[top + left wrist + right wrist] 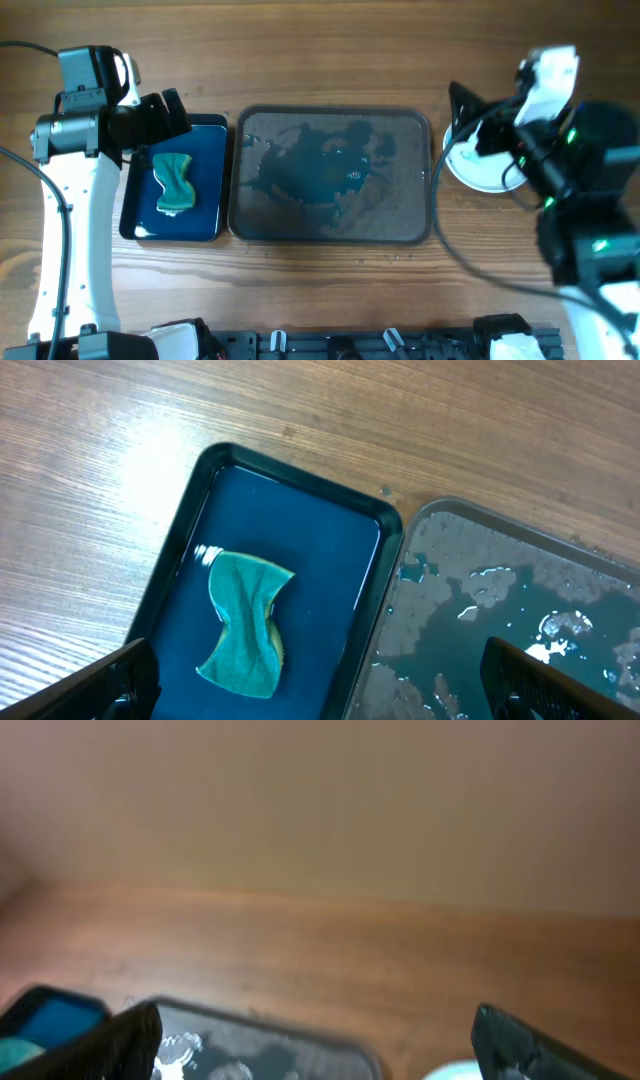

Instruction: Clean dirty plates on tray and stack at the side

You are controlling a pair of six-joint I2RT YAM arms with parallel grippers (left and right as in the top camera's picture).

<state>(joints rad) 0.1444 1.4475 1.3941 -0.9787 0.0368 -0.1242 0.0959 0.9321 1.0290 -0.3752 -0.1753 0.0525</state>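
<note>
The large grey tray (332, 232) lies in the middle of the table, wet with blue-teal puddles, and no plate is on it. It also shows in the left wrist view (520, 610) and the right wrist view (270, 1045). White plates (480, 172) sit on the table to the right of the tray, partly hidden by my right arm; I cannot tell how many. A plate edge (455, 1072) shows in the right wrist view. My right gripper (462, 122) (320, 1050) is open and empty above the plates' left edge. My left gripper (166, 122) (320, 695) is open and empty.
A smaller dark blue tray (205, 225) (290, 475) stands left of the grey tray and holds a teal sponge (176, 183) (245, 625). My left gripper hovers over its far end. A black rail (350, 345) runs along the table's front edge.
</note>
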